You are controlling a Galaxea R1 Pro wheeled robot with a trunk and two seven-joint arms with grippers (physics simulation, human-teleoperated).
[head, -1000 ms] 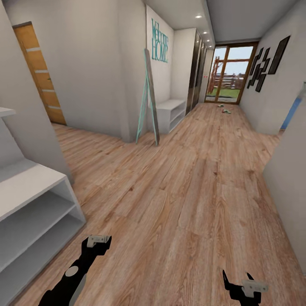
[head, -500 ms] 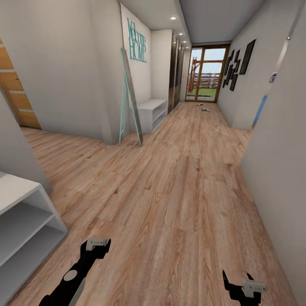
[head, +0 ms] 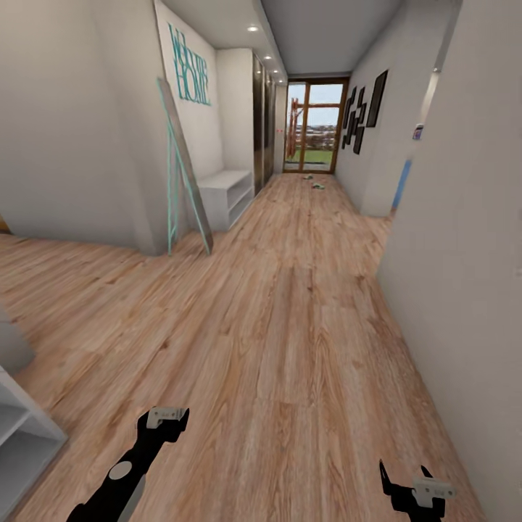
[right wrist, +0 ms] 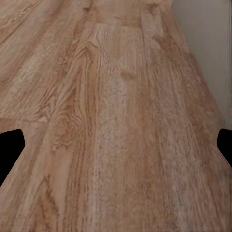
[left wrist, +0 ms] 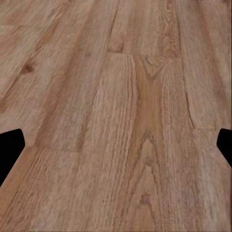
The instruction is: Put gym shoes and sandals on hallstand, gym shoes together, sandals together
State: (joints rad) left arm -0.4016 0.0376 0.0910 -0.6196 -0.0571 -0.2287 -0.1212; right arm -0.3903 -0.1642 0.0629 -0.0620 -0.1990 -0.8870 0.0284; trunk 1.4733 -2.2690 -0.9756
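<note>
- Light brown wood-plank corridor floor with visible grain, running from the foreground to a glazed wooden-framed door at the far end.
- Far down that floor, just before the door: two small pale objects lying on the planks, near each other; too small to tell which shoes.
- At the near left edge of the head view: corner of a pale grey-white shelved unit, two open tiers partly visible, nothing seen in them.
- Further along the left wall: low white bench unit with open shelves, below large teal script lettering; shelves look bare.
- Beside that bench, leaning on the wall corner: tall teal-framed panel.
- On the right wall near the door: cluster of dark picture frames.
- Black left gripper hanging low over the floor, holding nothing; in the left wrist view, fingertips at opposite edges, set wide apart, bare planks between.
- Black right gripper likewise low over the floor beside the grey right wall, touching nothing; in the right wrist view, fingertips spread wide, planks between.
</note>
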